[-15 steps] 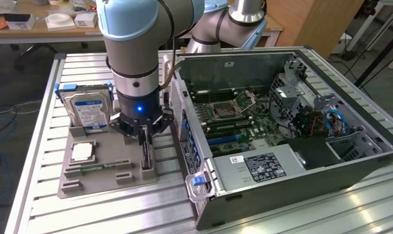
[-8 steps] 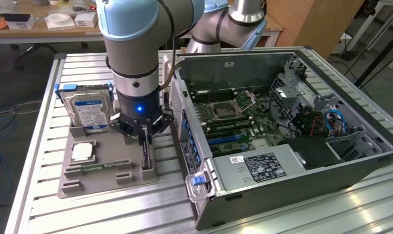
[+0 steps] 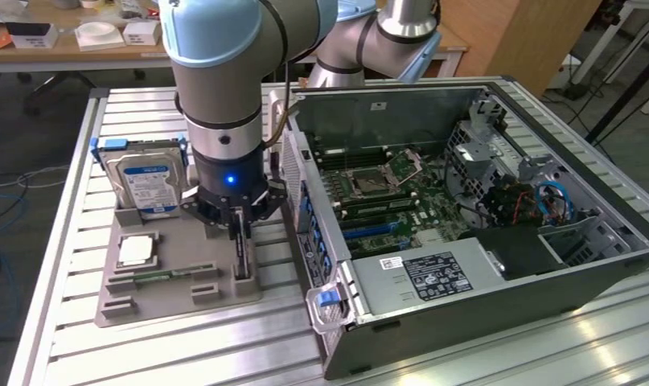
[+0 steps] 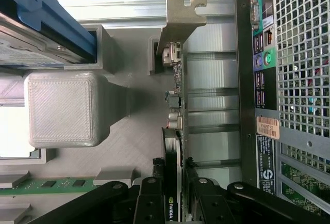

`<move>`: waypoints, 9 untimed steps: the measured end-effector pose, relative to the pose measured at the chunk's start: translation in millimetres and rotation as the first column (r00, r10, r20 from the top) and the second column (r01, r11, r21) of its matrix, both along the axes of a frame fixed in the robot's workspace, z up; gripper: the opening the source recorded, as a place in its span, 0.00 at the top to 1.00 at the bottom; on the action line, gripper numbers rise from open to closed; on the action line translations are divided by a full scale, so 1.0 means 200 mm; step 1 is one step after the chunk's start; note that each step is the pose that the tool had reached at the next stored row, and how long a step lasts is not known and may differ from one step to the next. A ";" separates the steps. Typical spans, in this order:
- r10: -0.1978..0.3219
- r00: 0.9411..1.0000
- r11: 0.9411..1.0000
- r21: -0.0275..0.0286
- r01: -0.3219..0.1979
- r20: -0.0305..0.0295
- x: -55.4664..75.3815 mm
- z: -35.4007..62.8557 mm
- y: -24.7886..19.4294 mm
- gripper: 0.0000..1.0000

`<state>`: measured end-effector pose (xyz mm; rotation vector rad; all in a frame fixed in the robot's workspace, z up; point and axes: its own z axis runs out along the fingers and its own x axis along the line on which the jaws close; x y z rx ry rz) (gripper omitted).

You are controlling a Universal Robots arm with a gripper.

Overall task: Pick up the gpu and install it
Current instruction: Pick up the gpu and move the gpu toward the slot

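Dark and thin, the gpu [image 4: 174, 115] stands on edge in its slot on the grey printed tray [image 3: 163, 301], with its silver bracket [image 4: 180, 22] at 1 end, close against a holder block [image 4: 153, 53]. We see the claw [image 4: 172, 188] clamped on the card's upper edge, 1 pad on each of its 2 faces. The card looks to us seated in the slot, not yet lifted clear.

We judge the main risk to be a snag. If the card rises tilted, its lower edge could bind in the slot, or the bracket's hooked tab could catch the block and drag the whole tray. The grip sits toward the end away from the bracket, so the heavier bracket end may droop and the card may pivot between the pads.

Around it on the tray are the blue-labelled hard drive [image 3: 144, 181], a processor chip [image 3: 137, 251] and a green memory stick [image 3: 158, 277], each in its own holder beside the card. The open computer case [image 3: 496, 241] stands just beside the tray on the slatted metal surface [image 3: 109, 112]. Its rear wall, close to the card, is what stands in the way, and a low sideways swing could strike it.
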<state>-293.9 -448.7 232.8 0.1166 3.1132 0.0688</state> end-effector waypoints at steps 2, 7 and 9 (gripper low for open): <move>0.000 1.000 1.000 0.000 0.000 0.000 0.00 0.000 0.000 0.74; 0.000 1.000 1.000 0.000 0.000 0.000 0.00 0.000 0.000 0.74; 0.000 1.000 1.000 0.000 0.000 0.000 0.00 0.001 0.000 0.74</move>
